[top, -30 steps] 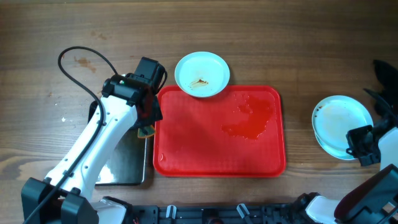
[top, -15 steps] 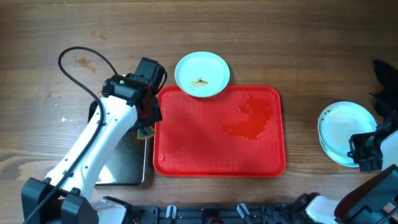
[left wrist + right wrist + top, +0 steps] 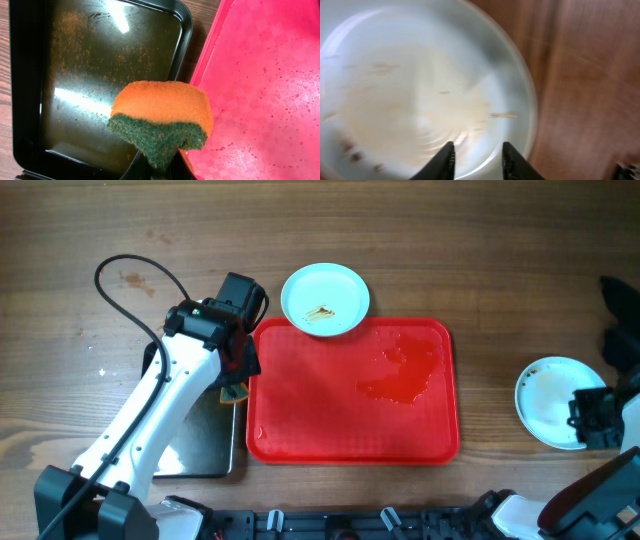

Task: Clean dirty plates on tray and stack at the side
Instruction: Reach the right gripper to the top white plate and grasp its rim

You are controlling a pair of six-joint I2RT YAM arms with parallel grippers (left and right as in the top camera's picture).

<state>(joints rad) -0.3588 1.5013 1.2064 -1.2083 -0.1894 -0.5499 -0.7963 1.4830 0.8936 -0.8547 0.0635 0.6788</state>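
Note:
A pale plate (image 3: 325, 299) with a brown smear rests at the far edge of the red tray (image 3: 300, 420), partly over its rim. The tray has a wet patch (image 3: 400, 375). A second smeared plate (image 3: 548, 402) lies on the wood at the right, and I cannot tell if another is under it. It fills the blurred right wrist view (image 3: 420, 90). My right gripper (image 3: 477, 160) is open just above this plate, near its rim. My left gripper (image 3: 159, 172) is shut on an orange and green sponge (image 3: 162, 117) over the tray's left edge.
A black glossy tray (image 3: 75, 75) with brown specks lies left of the red tray, under my left arm (image 3: 150, 420). A black cable (image 3: 120, 275) loops over the table's far left. The right arm's body (image 3: 610, 430) is at the right edge.
The right plate and my right gripper have shifted to the right and slightly nearer. The left arm, the sponge and the far plate have not moved.

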